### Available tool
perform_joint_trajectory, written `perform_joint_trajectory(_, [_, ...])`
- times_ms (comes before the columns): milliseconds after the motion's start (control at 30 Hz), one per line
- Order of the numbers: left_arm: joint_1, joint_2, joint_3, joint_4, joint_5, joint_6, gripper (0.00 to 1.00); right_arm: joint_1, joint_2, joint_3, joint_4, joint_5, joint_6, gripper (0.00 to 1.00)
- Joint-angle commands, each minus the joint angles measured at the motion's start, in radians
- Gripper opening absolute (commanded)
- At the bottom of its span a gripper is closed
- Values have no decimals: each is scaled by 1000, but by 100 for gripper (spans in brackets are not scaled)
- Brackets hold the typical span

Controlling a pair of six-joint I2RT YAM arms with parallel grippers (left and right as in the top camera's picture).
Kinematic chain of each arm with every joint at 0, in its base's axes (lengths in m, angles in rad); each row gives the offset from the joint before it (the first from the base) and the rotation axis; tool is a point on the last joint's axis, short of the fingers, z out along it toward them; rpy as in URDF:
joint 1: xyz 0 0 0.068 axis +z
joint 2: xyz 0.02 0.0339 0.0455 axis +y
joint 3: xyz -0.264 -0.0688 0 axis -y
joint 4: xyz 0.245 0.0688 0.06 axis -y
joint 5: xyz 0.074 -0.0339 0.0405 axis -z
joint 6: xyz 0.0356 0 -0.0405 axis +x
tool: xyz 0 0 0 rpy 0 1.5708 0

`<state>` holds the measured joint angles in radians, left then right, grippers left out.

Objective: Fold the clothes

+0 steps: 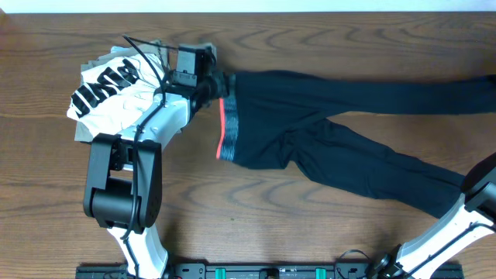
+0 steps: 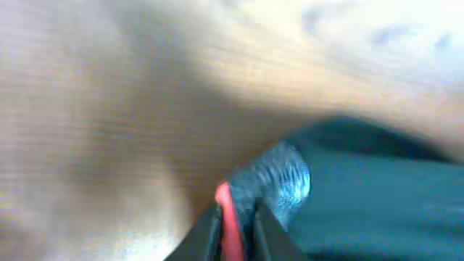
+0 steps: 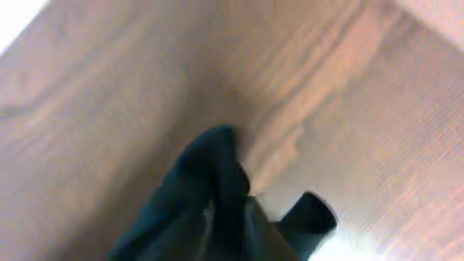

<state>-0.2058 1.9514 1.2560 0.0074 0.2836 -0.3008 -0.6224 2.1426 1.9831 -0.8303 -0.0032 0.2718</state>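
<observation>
Leggings [image 1: 325,132] are partly lifted off table [image 1: 294,232], waistband [image 1: 228,128] to the left and both legs splayed toward the right edge. Upper leg runs straight, lower leg angles down toward the right arm. Left gripper [image 2: 233,226] is seen pinched on the coral-red edge at the waistband's upper corner, jaws nearly together with cloth between them. Right gripper [image 3: 232,225] sits at the upper leg's cuff with black cloth bunched at its fingers. That view is blurred, dark on dark, but those jaws are nearly together.

Step judged: lengthwise fold, one leg brought over the other. To be done well:
- both ends should be lifted together and held taut so the crotch seam acts as hinge
- a clean edge should be pinched at each end, not a wad
- leg edges should be aligned before release
- tension should be eased before jaws are parted, since stretchy cloth will likely spring back

White shirt [image 1: 116,84] on khaki garment [image 1: 82,130] lies just beside the left arm; that stack should be avoided in the sweep
</observation>
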Motion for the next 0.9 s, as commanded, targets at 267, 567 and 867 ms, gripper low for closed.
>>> perform_joint_trajectory(267, [3, -11, 8, 12, -79, 19, 48, 66, 6, 17, -31, -13, -48, 54])
perform_joint_trajectory(567, [3, -11, 8, -322, 51, 20, 48, 69, 10, 14, -359, 29, -196, 57])
perform_joint_trajectory(867, [3, -11, 8, -384, 83, 39, 48, 12, 31, -175, -190, 126, -208, 47])
